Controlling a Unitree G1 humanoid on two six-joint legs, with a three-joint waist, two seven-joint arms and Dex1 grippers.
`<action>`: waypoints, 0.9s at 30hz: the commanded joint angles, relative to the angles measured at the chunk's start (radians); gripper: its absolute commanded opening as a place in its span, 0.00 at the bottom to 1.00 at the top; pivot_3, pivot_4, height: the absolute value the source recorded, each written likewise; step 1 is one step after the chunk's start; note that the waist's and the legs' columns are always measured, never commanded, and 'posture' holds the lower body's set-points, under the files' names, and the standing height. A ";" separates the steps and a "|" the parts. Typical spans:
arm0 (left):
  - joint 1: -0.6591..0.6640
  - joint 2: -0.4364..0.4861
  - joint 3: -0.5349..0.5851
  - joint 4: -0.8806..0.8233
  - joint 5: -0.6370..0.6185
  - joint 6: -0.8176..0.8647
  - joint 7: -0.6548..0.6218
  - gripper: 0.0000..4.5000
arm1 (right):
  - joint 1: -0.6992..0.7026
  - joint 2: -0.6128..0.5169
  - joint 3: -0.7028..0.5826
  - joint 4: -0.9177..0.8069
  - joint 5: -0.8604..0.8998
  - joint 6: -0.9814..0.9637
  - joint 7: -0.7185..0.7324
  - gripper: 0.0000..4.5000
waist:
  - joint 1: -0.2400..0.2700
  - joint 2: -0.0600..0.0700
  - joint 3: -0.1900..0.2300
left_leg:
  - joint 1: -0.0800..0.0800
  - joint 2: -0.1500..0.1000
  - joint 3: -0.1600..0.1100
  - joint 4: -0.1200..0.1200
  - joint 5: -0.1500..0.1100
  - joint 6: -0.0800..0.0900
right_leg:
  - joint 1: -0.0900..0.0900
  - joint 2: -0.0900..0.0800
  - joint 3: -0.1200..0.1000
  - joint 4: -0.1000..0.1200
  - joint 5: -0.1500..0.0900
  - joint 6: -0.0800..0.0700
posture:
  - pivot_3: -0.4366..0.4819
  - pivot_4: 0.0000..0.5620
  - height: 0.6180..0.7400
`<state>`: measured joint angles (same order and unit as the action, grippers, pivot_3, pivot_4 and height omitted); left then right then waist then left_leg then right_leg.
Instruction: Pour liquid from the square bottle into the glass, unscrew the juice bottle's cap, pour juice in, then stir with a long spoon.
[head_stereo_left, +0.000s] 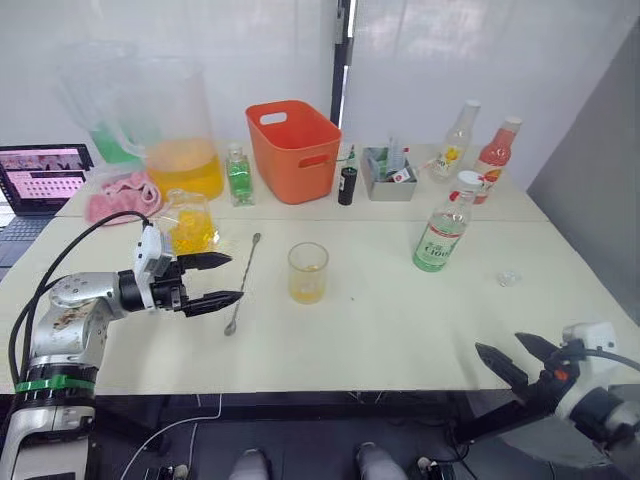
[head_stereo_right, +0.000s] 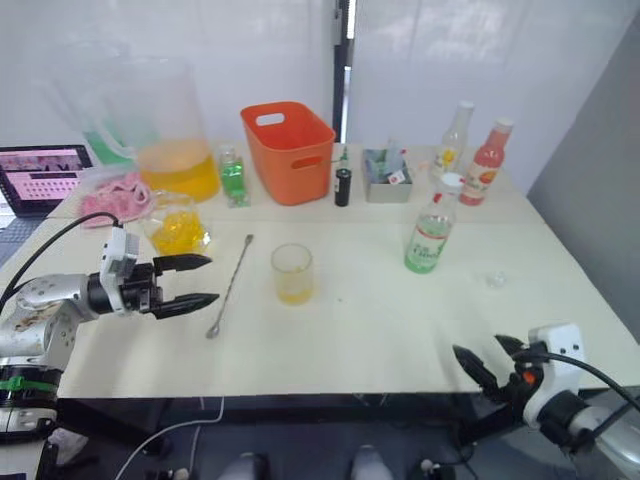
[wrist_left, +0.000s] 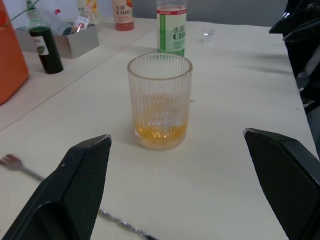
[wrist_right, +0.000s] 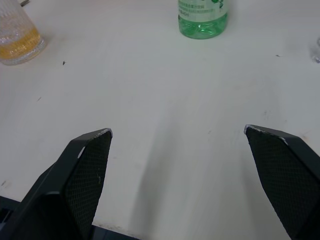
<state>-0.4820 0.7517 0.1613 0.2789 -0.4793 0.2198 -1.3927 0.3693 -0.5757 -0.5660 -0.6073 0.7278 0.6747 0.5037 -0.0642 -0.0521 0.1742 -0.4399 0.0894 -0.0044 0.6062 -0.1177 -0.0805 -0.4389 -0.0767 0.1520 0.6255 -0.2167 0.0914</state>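
Left jaws wide, empty; right jaws likewise.

My left claw hangs spread wide over the table, the long spoon just at its three o'clock, the glass beyond that.

Pale tabletop against white wall; grey panel on the right.
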 joint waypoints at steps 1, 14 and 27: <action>-0.024 -0.004 0.000 -0.018 -0.023 0.003 -0.018 1.00 | -0.022 0.014 -0.015 -0.046 -0.017 -0.053 -0.031 1.00 | -0.005 0.000 0.000 | 0.000 0.000 -0.001 0.000 0.000 0.000 | 0.000 0.000 -0.001 0.000 0.000 0.000 | 0.48 0.27 0.85; 0.092 -0.015 0.082 -0.241 -0.112 0.067 0.096 1.00 | -0.555 -0.084 0.155 0.243 -0.150 -0.046 -0.111 1.00 | -0.006 0.000 0.000 | -0.001 0.000 -0.003 0.000 0.003 0.005 | 0.001 0.000 -0.002 0.000 0.000 0.001 | 0.48 0.27 0.85; 0.216 0.007 0.137 -0.399 -0.129 0.083 0.200 1.00 | -1.020 -0.081 0.337 0.699 -0.271 -0.125 -0.018 1.00 | -0.008 0.001 0.001 | -0.002 -0.001 -0.004 -0.001 0.005 0.008 | 0.000 0.000 -0.001 0.000 -0.002 0.003 | 0.48 0.27 0.85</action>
<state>-0.2566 0.7448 0.2723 -0.0812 -0.5950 0.3083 -1.2053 -0.6185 -0.6557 -0.2257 0.0722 0.4759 0.5933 0.4740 -0.0723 -0.0514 0.1748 -0.4420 0.0879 -0.0080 0.6047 -0.1123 -0.0721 -0.4388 -0.0768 0.1505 0.6252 -0.2185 0.0940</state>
